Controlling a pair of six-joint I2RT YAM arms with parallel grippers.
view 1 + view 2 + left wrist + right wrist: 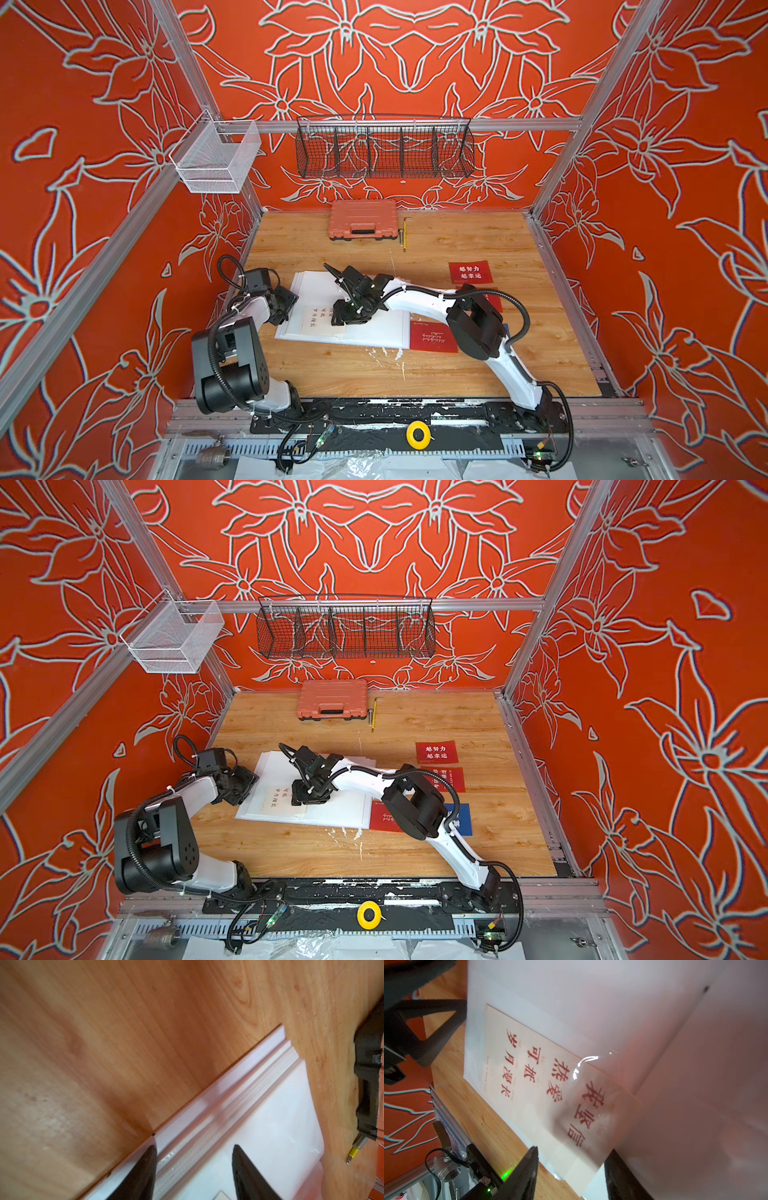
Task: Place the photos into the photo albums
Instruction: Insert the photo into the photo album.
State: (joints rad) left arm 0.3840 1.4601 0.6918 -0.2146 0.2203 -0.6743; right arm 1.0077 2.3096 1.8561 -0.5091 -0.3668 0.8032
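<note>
While both my arms are reaching over the open photo album, I'm gripping nothing.
Nearest me, a yellow tape roll is sitting on the black front rail. My left gripper is holding its fingers apart, released, over the album's left edge. My right gripper is standing spread, the white card lying on the page between its fingers, partly under clear film. Further right, a red card and a blue card are lying loose, two more red cards beyond them; by the back wall, the orange-pink case is resting.
</note>
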